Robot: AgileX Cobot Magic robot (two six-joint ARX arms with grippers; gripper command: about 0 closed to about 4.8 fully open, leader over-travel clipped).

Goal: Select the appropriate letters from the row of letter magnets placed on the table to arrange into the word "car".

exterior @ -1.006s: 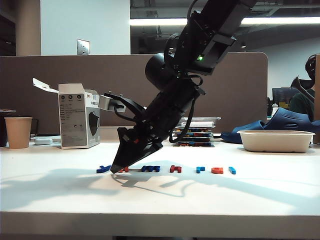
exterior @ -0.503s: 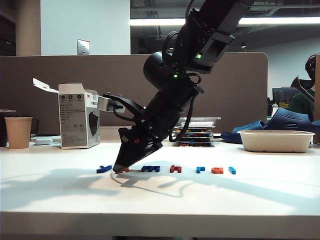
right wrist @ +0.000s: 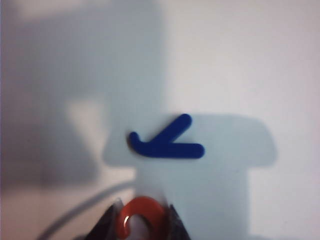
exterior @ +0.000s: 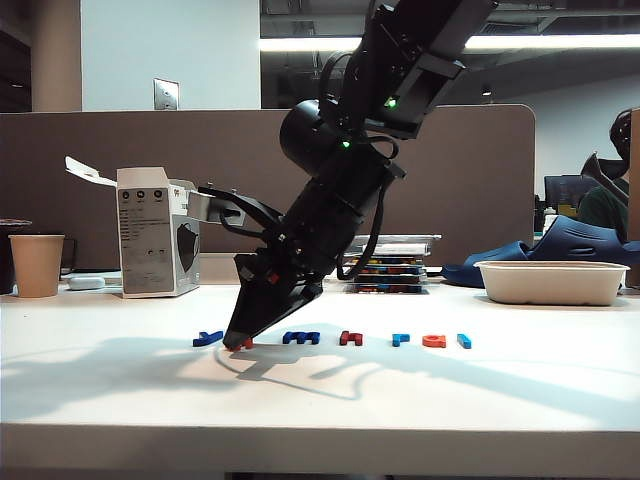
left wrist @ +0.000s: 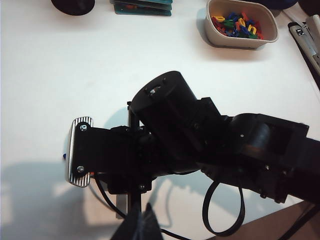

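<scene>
On white counter (exterior: pixel 120 390), row of letters L to R: blue y (exterior: pixel 208 338), then R gripper (exterior: pixel 240 343) tips down, clamped on orange c (right wrist: pixel 140 218). L gripper (left wrist: pixel 142 231) above, near side, fully closed w/ nothing held.

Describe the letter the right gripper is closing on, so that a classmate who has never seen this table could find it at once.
On the white table a short row of small letter magnets runs across the middle. The right gripper comes down near that row's left end, beside the dark blue "y". Between its fingertips lies the orange-red "c", rounded and warm-coloured, unlike its dark blue neighbours.
</scene>
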